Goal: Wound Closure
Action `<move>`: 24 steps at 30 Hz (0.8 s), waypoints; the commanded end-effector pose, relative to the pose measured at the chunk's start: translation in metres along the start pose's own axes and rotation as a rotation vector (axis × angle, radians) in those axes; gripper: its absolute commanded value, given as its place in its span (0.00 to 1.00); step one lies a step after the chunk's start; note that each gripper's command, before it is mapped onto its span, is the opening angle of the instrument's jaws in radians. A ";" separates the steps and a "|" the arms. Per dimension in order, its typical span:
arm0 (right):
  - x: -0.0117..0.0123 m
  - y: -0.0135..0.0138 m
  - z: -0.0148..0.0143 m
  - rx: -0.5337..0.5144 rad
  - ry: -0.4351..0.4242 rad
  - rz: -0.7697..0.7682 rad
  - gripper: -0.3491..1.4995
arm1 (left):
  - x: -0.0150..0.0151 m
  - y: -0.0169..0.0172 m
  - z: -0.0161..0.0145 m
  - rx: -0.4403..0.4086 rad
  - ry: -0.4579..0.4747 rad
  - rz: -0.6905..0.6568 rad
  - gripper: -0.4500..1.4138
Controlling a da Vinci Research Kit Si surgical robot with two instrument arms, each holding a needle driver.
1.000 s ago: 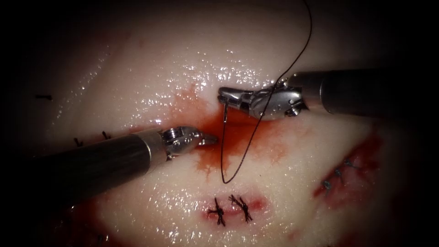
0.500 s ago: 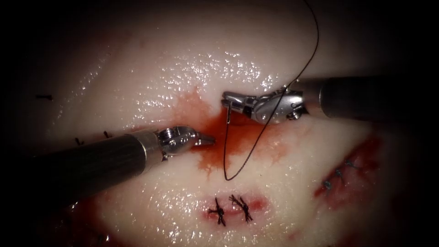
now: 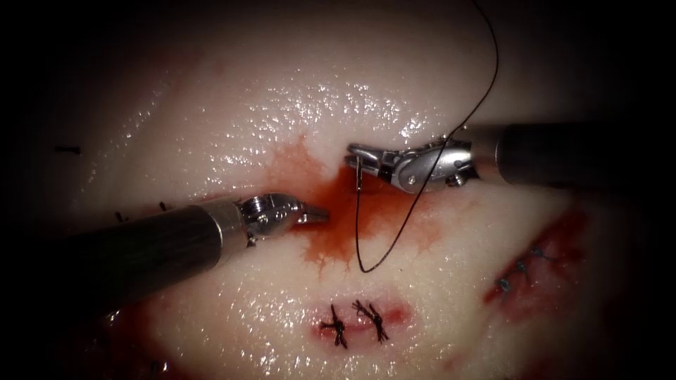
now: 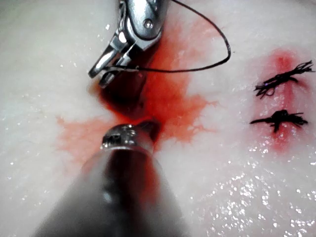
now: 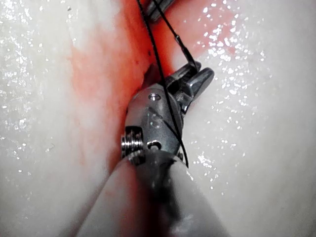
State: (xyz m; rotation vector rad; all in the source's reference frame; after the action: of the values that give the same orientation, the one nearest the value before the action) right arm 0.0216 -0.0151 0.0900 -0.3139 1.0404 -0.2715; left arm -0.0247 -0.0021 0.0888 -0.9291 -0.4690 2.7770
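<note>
My right tool [image 3: 358,156] comes in from the right, its jaws shut on the curved needle [image 3: 360,174]. The short visible part of the needle hangs from the jaw tips down toward the red, wet cut [image 3: 338,211]; I cannot tell whether its point is in the tissue. The dark thread [image 3: 360,239] drops from the needle, loops over the tissue [image 3: 232,127] and climbs back across the right tool. My left tool [image 3: 320,213] lies on the cut's left side, jaws shut and holding nothing. In the left wrist view the right tool [image 4: 101,74] sits just beyond my left tool [image 4: 140,129].
Two dark knotted stitches [image 3: 355,324] sit in a closed cut nearer the camera, also in the left wrist view [image 4: 280,98]. Another stitched cut [image 3: 521,271] lies at the right. Red fluid [image 3: 373,211] spreads around the open cut. Cut thread ends [image 3: 67,149] lie at the far left.
The right tool has drifted to the right and slightly down with the needle, and the thread loop has followed it. The left tool has hardly moved.
</note>
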 end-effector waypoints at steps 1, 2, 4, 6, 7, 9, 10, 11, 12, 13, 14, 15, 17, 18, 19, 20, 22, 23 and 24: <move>0.0006 -0.0005 0.0008 0.009 -0.004 -0.001 0.00 | 0.0001 -0.0002 0.0008 -0.001 0.001 0.001 0.09; 0.0006 -0.0007 0.0008 0.014 -0.007 -0.003 0.00 | 0.0001 -0.0002 0.0008 -0.001 0.001 0.001 0.09; 0.0002 -0.0012 0.0009 0.030 -0.025 -0.012 0.00 | 0.0000 -0.0002 0.0008 -0.001 0.001 0.001 0.08; 0.0000 -0.0017 0.0011 0.045 -0.029 -0.013 0.00 | 0.0000 -0.0002 0.0008 -0.001 0.001 -0.004 0.08; -0.0001 -0.0019 0.0012 0.052 -0.035 -0.010 0.00 | 0.0000 -0.0002 0.0008 -0.001 0.001 -0.004 0.08; -0.0005 -0.0023 0.0013 0.064 -0.044 0.000 0.00 | 0.0000 -0.0002 0.0007 -0.002 0.002 -0.004 0.07; -0.0007 -0.0024 0.0013 0.071 -0.045 -0.002 0.00 | 0.0000 -0.0002 0.0007 -0.002 0.002 -0.004 0.07; -0.0010 -0.0024 0.0012 0.072 -0.050 0.008 0.00 | 0.0000 -0.0002 0.0007 -0.002 0.001 -0.004 0.07; -0.0011 -0.0025 0.0011 0.074 -0.052 0.007 0.00 | 0.0000 -0.0002 0.0007 -0.002 0.001 -0.004 0.07; -0.0012 -0.0024 0.0010 0.074 -0.058 0.006 0.00 | 0.0000 -0.0002 0.0007 -0.002 0.001 -0.004 0.07; -0.0014 -0.0024 0.0008 0.074 -0.064 0.011 0.00 | 0.0000 -0.0002 0.0007 -0.001 0.001 -0.005 0.07; -0.0016 -0.0023 0.0008 0.068 -0.068 0.012 0.00 | 0.0000 -0.0001 0.0007 -0.001 0.001 -0.005 0.07; -0.0018 -0.0023 0.0008 0.067 -0.070 0.018 0.00 | 0.0001 -0.0001 0.0007 -0.001 0.001 -0.005 0.07; -0.0021 -0.0022 0.0008 0.065 -0.079 0.023 0.00 | 0.0001 -0.0001 0.0006 -0.001 0.001 -0.006 0.07; -0.0022 -0.0021 0.0009 0.067 -0.082 0.029 0.00 | 0.0002 0.0000 0.0006 -0.001 0.001 -0.006 0.07; -0.0022 -0.0021 0.0009 0.067 -0.082 0.029 0.00 | 0.0002 0.0000 0.0006 -0.001 0.001 -0.006 0.07; -0.0025 -0.0022 0.0009 0.078 -0.091 0.031 0.00 | 0.0002 0.0000 0.0006 -0.001 0.001 -0.007 0.07; -0.0028 -0.0024 0.0010 0.082 -0.096 0.034 0.00 | 0.0003 0.0001 0.0005 -0.002 0.001 -0.008 0.07; -0.0030 -0.0024 0.0011 0.089 -0.103 0.044 0.00 | 0.0004 0.0000 0.0005 -0.002 0.001 -0.008 0.07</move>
State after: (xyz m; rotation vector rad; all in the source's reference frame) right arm 0.0202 -0.0157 0.0932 -0.2198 0.9260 -0.2543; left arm -0.0247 -0.0022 0.0882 -0.9251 -0.4738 2.7690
